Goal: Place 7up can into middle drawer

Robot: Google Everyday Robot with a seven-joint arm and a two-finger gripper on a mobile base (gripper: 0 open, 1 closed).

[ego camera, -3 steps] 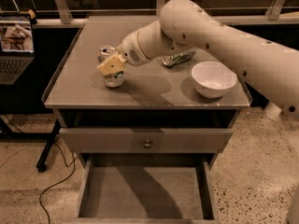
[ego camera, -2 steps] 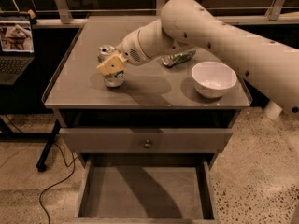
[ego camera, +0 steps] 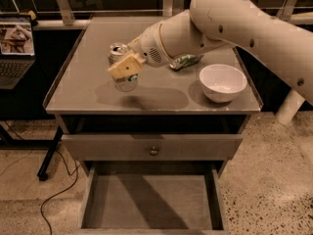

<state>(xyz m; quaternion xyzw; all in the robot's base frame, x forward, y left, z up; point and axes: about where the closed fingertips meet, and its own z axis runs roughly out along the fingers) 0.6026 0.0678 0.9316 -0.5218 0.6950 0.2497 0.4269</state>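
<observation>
The 7up can (ego camera: 118, 51), whitish-silver with a silver top, is at the left middle of the grey cabinet top (ego camera: 78, 94). My gripper (ego camera: 126, 68) is shut across the can's middle, its tan fingers (ego camera: 122, 67) covering the body. The can's base shows just below them and seems just above the surface. The middle drawer (ego camera: 151, 202) stands pulled open at the bottom of the view, its flat grey floor bare, well below and in front of the can.
A white bowl (ego camera: 222, 82) sits on the right of the top. A shiny green can (ego camera: 185, 61) lies behind my arm. A shut drawer front with a round knob (ego camera: 154, 151) is above the open drawer. A laptop (ego camera: 17, 48) stands at left.
The gripper and the can in it have shifted a little to the right over the cabinet top. The bowl, green can and drawer have not moved.
</observation>
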